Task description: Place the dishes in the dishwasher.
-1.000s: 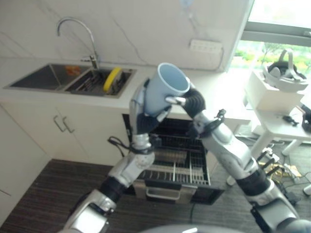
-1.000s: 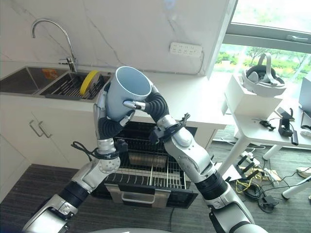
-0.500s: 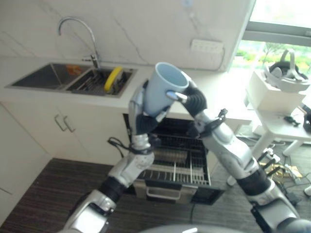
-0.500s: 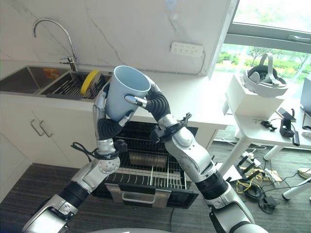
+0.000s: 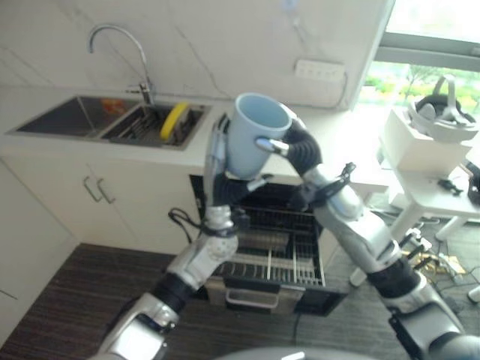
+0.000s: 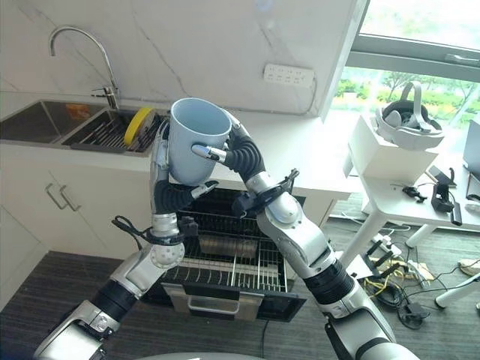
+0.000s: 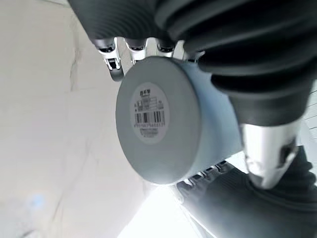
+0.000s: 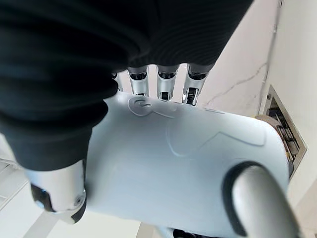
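The dishwasher (image 6: 225, 247) stood open below the counter (image 6: 300, 161), its lower rack (image 6: 232, 274) pulled out and bare wire from above; the upper rack (image 6: 217, 225) sat just under the counter edge, narrowing that way in; the right hand (image 6: 236, 154) was wrapped round the cup (image 6: 196, 139), the left hand open beside it, high above the racks; a white table (image 6: 405, 195) crowded the right side.

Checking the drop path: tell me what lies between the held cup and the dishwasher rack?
Only the robot's left hand; the light blue cup hangs above the rack.
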{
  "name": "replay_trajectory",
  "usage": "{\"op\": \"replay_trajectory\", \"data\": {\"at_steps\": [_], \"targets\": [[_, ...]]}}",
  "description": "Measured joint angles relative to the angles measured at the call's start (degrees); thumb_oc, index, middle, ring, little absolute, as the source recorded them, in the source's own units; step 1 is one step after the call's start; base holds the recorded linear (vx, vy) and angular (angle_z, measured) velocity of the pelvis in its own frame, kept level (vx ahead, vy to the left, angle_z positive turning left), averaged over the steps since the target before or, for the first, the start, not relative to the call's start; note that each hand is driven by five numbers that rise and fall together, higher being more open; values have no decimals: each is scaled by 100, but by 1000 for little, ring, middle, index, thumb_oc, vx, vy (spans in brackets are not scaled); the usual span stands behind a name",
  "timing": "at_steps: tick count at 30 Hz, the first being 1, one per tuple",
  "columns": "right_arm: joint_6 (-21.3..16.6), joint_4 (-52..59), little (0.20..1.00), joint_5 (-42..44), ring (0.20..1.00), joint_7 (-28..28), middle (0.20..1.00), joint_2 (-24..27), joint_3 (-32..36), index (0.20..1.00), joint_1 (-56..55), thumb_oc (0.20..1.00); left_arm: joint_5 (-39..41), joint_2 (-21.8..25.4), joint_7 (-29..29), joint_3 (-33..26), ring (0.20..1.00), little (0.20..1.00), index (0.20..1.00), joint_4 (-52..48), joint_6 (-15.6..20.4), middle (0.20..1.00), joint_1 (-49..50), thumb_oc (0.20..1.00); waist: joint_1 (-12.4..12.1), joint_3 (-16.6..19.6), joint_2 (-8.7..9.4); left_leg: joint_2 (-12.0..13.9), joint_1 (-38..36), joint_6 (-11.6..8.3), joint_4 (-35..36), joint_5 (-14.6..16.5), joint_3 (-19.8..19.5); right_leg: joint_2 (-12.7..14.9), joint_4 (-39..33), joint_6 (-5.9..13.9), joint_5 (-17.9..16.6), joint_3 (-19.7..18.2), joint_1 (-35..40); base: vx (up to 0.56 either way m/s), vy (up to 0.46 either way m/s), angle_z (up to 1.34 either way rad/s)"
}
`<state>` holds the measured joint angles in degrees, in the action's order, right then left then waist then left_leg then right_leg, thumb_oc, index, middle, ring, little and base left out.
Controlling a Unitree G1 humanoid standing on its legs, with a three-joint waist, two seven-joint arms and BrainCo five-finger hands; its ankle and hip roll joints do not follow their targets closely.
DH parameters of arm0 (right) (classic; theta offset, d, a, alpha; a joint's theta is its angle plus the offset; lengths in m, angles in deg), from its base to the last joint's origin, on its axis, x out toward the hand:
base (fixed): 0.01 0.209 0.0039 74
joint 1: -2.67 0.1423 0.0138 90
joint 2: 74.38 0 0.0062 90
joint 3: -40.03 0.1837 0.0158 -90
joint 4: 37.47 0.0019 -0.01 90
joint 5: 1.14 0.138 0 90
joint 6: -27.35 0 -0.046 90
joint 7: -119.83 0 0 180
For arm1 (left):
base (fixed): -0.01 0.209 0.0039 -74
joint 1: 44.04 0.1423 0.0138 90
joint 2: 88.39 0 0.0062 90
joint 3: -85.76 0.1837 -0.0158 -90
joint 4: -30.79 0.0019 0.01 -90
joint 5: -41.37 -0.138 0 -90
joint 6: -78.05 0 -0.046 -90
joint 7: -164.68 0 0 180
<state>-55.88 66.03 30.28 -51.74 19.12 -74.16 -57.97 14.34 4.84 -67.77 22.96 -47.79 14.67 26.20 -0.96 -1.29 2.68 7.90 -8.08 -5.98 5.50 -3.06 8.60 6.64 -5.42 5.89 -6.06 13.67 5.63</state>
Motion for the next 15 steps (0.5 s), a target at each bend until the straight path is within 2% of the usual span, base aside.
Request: {"op": "replay_trajectory", "data": {"at_steps": [4, 8, 10, 13, 15], "targets": [[0, -74, 200, -59, 200, 12, 200, 158, 60, 200, -76, 200, 520, 205, 665, -43, 1000, 1000, 1000, -11, 68, 1000, 3, 1000, 54, -64, -80, 0, -6, 4, 1, 8, 5, 0, 0, 3, 3, -21, 0, 6, 5, -2], [1, -71, 200, -108, 200, 5, 200, 250, 460, 200, -484, 200, 1240, 204, 1167, -611, 1000, 1000, 1000, -125, 79, 1000, 328, 1000, 59, -157, -158, 0, -13, 5, 0, 9, 11, -1, 0, 2, 3, -19, 2, 9, 8, 0], [15, -75, 200, -166, 200, -22, 200, 346, 598, 200, -652, 200, 1256, 321, 1588, -726, 1000, 1000, 1000, -377, 62, 1000, 401, 1000, 61, -166, -170, -4, -18, 9, 0, 13, 31, 2, 0, -2, 3, -22, 3, 68, 46, -1], [20, -124, 200, -243, 200, -209, 200, 513, 809, 200, -1124, 200, 1343, 926, 2572, -757, 1000, 1000, 1000, -674, 5, 1000, 392, 1000, 115, -266, -304, -16, -109, 12, 1, 77, 121, 17, -2, 48, 41, -68, 65, 117, 63, -10], [33, -171, 200, -378, 200, -414, 200, 672, 946, 200, -1503, 200, 1842, 1189, 3562, -738, 1000, 1000, 1000, -682, -300, 1000, 394, 1000, 259, -330, -426, -45, -121, 28, 2, 95, 130, 43, -3, 61, 56, -82, 76, 38, 82, -4]]}}
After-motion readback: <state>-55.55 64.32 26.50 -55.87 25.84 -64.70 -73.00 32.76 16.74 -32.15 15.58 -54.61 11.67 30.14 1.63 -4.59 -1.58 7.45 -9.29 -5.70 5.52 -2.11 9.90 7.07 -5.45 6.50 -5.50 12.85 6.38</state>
